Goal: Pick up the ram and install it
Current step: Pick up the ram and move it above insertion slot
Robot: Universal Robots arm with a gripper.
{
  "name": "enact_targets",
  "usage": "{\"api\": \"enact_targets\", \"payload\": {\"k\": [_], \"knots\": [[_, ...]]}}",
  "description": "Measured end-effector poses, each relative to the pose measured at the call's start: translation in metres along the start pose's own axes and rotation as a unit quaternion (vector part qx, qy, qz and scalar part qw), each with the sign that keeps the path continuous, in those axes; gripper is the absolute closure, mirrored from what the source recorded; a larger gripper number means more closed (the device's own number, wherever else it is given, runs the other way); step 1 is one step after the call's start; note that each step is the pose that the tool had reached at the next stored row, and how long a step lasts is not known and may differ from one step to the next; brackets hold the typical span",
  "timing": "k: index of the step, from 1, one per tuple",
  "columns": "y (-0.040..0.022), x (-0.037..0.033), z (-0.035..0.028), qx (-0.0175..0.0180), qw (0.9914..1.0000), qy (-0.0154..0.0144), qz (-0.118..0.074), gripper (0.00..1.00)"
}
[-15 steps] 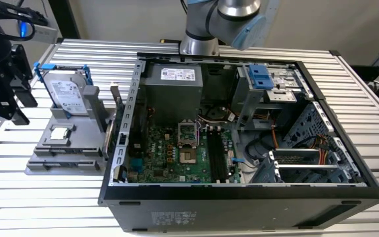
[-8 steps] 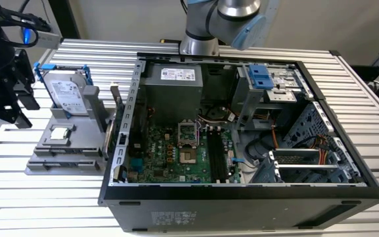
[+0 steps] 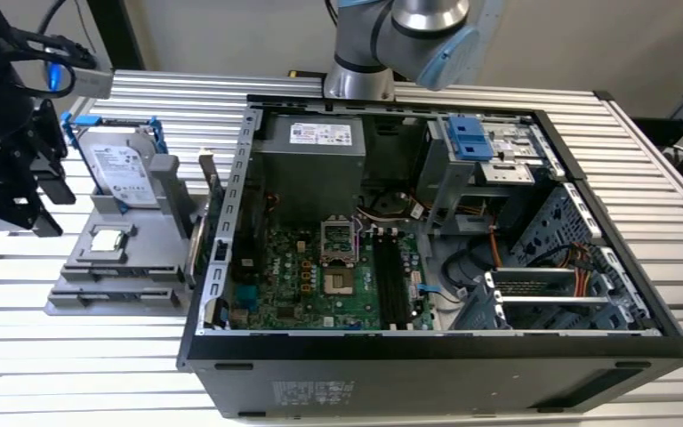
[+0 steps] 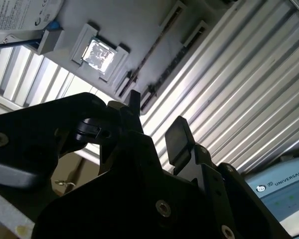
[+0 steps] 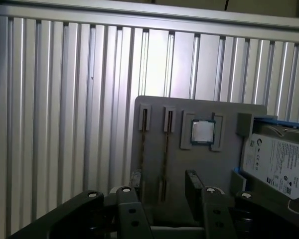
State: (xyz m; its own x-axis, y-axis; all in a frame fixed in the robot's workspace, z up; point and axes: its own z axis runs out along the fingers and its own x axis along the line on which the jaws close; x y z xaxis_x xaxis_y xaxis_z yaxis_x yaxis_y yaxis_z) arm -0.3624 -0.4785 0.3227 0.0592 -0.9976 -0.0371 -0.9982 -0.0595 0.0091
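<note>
In the exterior view, the black gripper (image 3: 33, 209) hangs at the exterior view's left edge, up beside the grey holder (image 3: 140, 267) and well apart from the open computer case (image 3: 437, 356). The holder sits on the ribbed metal table (image 3: 81, 374), carrying a silver hard drive (image 3: 116, 165) with blue rails at its far end and a square processor chip (image 3: 110, 238) at its middle. From here the grooves at the holder's near end are too fine to pick the ram out. Inside the case the green motherboard (image 3: 317, 285) lies exposed. Over to the second wrist view: the gripper (image 4: 157, 114) has its two fingers spread with open air between them, nothing pinched, one pad (image 4: 178, 134) showing plainly. Past them is the holder (image 4: 139, 20), and there's the ram (image 4: 152, 47), standing on edge in a long groove just beside the processor chip (image 4: 97, 52). It reads as a thin dark strip, and its chips cannot be made out from this angle. A second groove (image 4: 177, 59) runs alongside with a similar dark line in it. Now the first wrist view: the gripper (image 5: 159, 184) hovers over the holder (image 5: 229, 164), fingers parted and apart from everything. The ram (image 5: 167, 149) shows edge-on as a long, narrow brownish-dark line in its groove, next to the processor chip (image 5: 202, 132), the hard drive (image 5: 274, 164) beyond that, and the second groove (image 5: 143, 119) on its other side.
</note>
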Motion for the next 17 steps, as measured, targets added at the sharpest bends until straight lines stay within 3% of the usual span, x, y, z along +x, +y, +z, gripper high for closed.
{"api": "enact_targets", "payload": {"k": [17], "knots": [[-0.0002, 0.0007, 0.0199, 0.0, 1.0, 0.0, 0.0, 0.0]]}}
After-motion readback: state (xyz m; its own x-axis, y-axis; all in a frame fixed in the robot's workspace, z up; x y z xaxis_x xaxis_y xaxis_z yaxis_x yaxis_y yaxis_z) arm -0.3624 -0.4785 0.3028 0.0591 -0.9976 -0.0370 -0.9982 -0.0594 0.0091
